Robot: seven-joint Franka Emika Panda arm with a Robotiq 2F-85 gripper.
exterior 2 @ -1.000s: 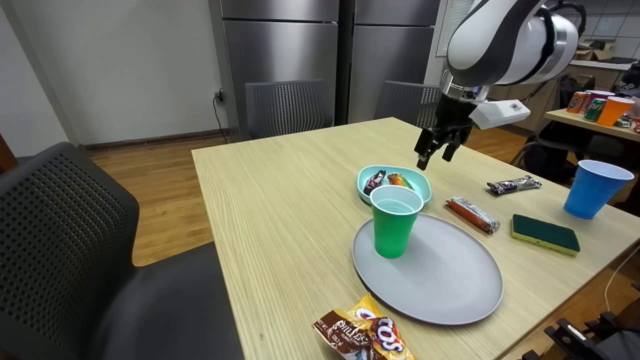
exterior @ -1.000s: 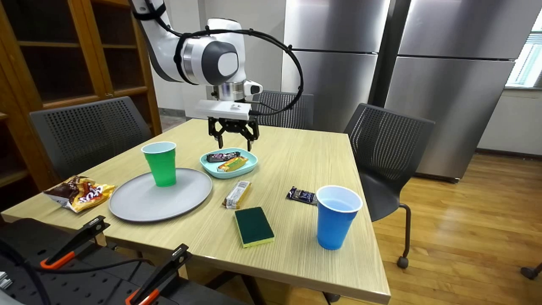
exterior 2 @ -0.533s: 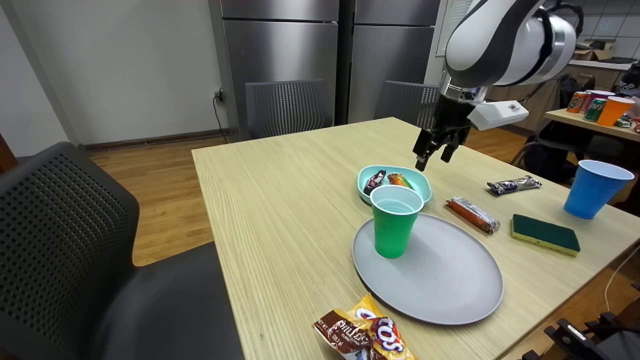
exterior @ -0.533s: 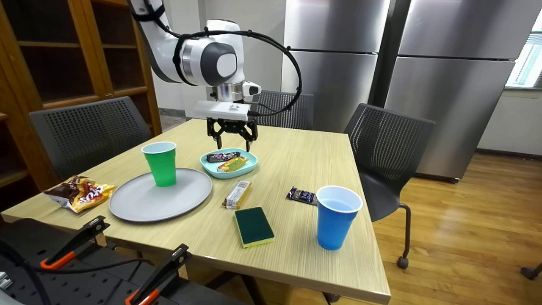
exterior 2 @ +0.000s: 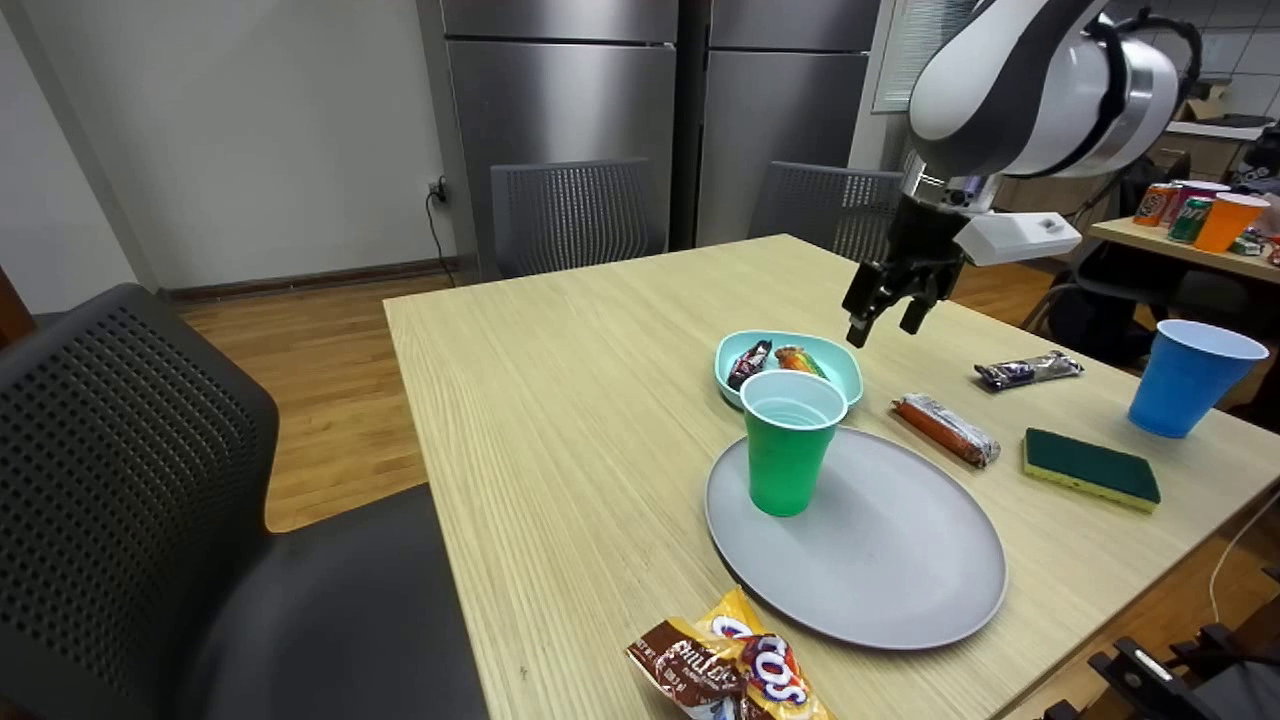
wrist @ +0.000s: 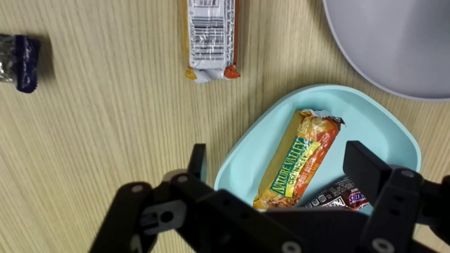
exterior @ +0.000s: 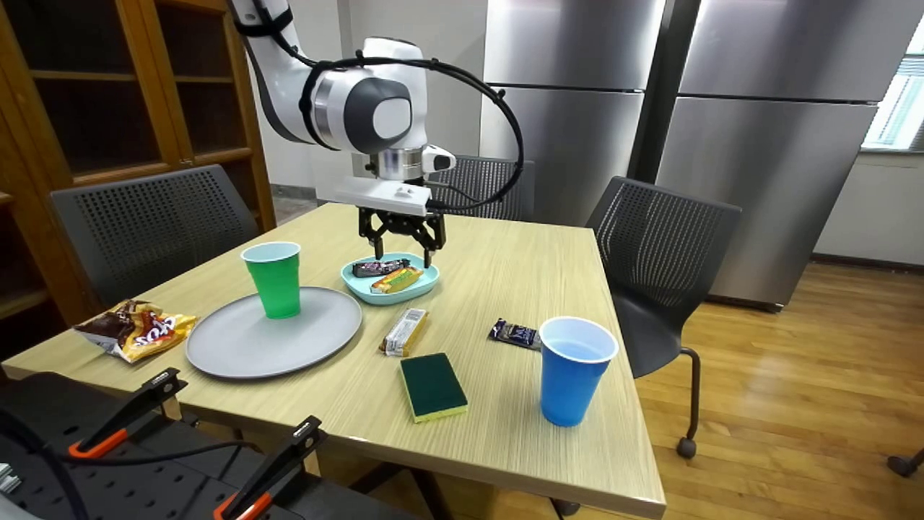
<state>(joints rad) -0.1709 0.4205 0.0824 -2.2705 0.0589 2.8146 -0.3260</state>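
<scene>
My gripper [exterior: 403, 256] hangs with its fingers wide apart over the light blue dish [wrist: 242, 154], holding nothing. The wrist view looks down on a yellow-orange Nature Valley bar [wrist: 299, 158] lying slanted in the dish, between the two fingers in that view. Beside it a dark Snickers wrapper [wrist: 337, 196] is partly hidden by the right finger and the gripper body. Both wrapped bars also show in the dish [exterior: 354, 285] in an exterior view. From another angle, the gripper [exterior 2: 884, 328] appears above and just right of the dish [exterior 2: 845, 375].
A granola bar [exterior: 404, 332], a green sponge [exterior: 433, 386], a dark wrapped bar [exterior: 514, 333] and a blue cup [exterior: 574, 375] are on the table. A green cup [exterior 2: 790, 460] stands on a grey plate [exterior 2: 900, 560]. A chip bag [exterior 2: 730, 665] lies beside the plate.
Over the last half second my gripper has shifted slightly right and a little lower in both exterior views. Its fingers have stayed apart. The table items have not moved.
</scene>
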